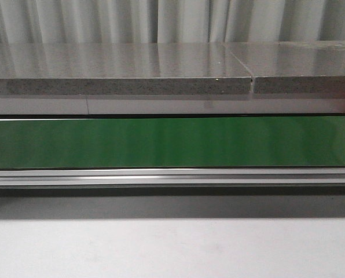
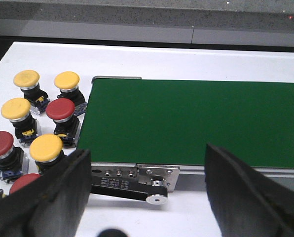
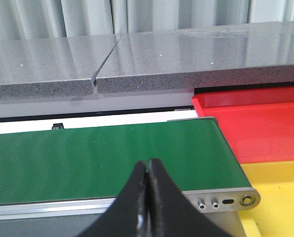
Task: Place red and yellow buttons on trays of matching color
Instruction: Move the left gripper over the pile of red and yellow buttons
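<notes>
In the left wrist view, several red and yellow buttons stand on the white table beside the end of the green belt (image 2: 186, 121): yellow buttons (image 2: 26, 79) (image 2: 66, 80) (image 2: 16, 108) (image 2: 46, 147) and red buttons (image 2: 60, 109) (image 2: 0, 143) (image 2: 22, 181). My left gripper (image 2: 147, 190) is open, its fingers (image 2: 63, 192) wide apart over the belt's near end, holding nothing. In the right wrist view my right gripper (image 3: 148, 165) is shut and empty over the belt (image 3: 102, 158). Beyond the belt's end lie the red tray (image 3: 255, 123) and the yellow tray (image 3: 280, 197), both showing no buttons.
A grey stone-look counter (image 1: 120, 66) runs behind the conveyor (image 1: 172, 142), with curtains beyond. The belt's aluminium side rail (image 1: 172, 175) faces me, and its drive pulley and black timing belt (image 2: 137, 192) sit at the left end. Neither arm shows in the front view.
</notes>
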### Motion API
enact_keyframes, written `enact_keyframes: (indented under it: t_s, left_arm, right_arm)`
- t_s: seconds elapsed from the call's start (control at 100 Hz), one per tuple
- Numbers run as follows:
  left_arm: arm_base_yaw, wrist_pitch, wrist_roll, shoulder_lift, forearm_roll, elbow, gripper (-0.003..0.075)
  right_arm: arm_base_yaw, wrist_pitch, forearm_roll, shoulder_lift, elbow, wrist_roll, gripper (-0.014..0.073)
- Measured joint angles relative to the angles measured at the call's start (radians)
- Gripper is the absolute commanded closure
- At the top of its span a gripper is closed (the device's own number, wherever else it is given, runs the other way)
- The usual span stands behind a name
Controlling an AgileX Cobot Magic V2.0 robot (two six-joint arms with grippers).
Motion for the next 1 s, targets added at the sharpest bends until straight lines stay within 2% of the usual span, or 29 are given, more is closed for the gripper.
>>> enact_keyframes:
  t_s: [0.21,0.43,0.62,0.83,1.0]
  left_arm:
    - [0.000,0.000,-0.085,0.164,0.012,-0.096,0.0228]
    - [0.010,0.075,-0.161,0.388,0.016,-0.246,0.0229]
    - [0.097,0.160,-0.227,0.569,0.010,-0.372,0.0229]
    - [0.230,0.298,-0.235,0.723,-0.071,-0.472,0.0228]
    - [0.288,0.330,-0.235,0.812,-0.093,-0.510,0.0228]
  right_arm:
    - [0.000,0.000,0.000,0.000,0.000,0.000,0.0660]
    - [0.000,0.000,0.000,0.000,0.000,0.000,0.0660]
    - [0.000,0.000,0.000,0.000,0.000,0.000,0.0660]
    - [0.000,0.000,0.000,0.000,0.000,0.000,0.0660]
    - [0.000,0.000,0.000,0.000,0.000,0.000,0.0660]
